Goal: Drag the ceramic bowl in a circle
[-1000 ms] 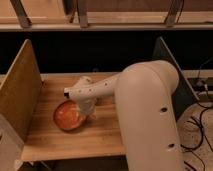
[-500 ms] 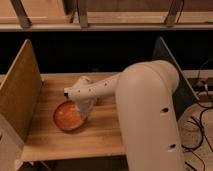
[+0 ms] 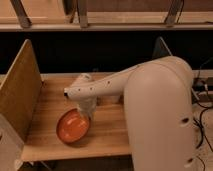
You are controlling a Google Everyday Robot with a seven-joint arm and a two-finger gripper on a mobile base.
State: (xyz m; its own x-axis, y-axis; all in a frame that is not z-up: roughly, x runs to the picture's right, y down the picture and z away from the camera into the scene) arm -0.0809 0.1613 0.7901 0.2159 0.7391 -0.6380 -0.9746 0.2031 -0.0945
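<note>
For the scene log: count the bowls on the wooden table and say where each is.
1. The ceramic bowl is held tilted above the front left of the table, with the gripper at its right rim. The arm covers the table's right side, so another could be hidden.

the ceramic bowl (image 3: 72,128) is held tilted front left above the table (image 3: 112,136), the jaws at its back right rim.

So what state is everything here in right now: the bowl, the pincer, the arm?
ceramic bowl: held tilted above the wooden table, near its front left, nothing visible inside.
pincer: shut on the bowl's right rim.
arm: stretched leftward across the table.
side board: standing upright along the table's left edge.
</note>
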